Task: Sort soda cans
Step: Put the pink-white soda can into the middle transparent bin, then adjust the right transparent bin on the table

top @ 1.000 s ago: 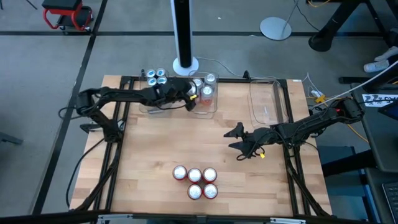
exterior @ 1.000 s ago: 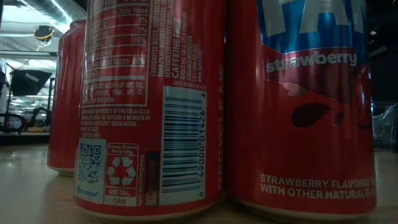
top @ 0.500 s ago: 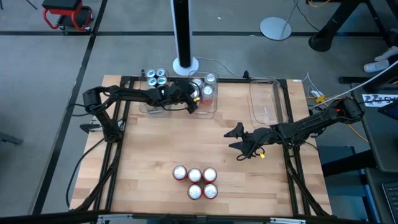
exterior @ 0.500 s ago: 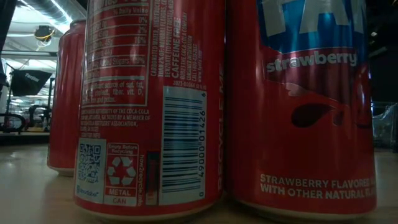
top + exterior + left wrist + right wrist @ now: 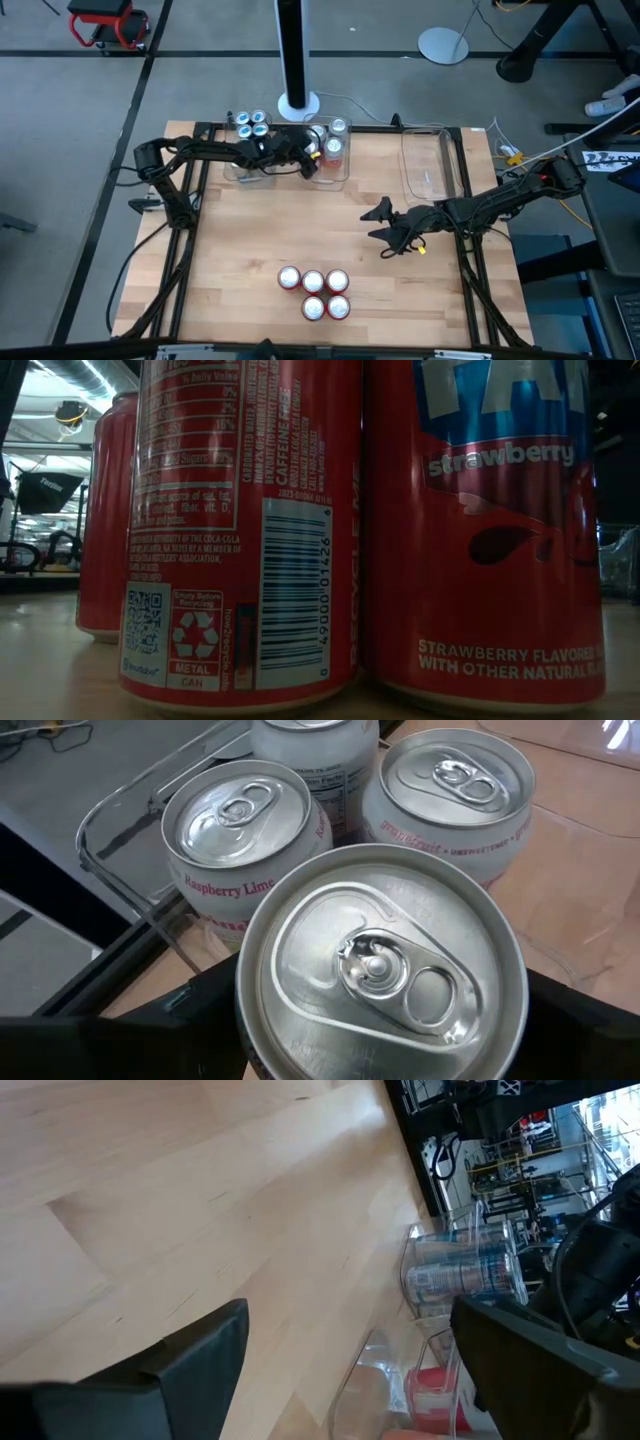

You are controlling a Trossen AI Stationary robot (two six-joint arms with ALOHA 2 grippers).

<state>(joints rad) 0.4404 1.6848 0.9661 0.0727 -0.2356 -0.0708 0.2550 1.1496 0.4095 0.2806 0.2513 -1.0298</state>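
At the right-hand of the two back tubs with cans my left gripper [image 5: 300,160] held a silver-topped can [image 5: 380,970] upright, axis vertical, directly above two cans [image 5: 245,820] already standing there; my right gripper [image 5: 385,228] waited wide and empty mid-table, five red cans [image 5: 313,294] nearer it

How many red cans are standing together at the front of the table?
5 red cans: three in a row, at and, two closer to the edge at and. None seems hidden.
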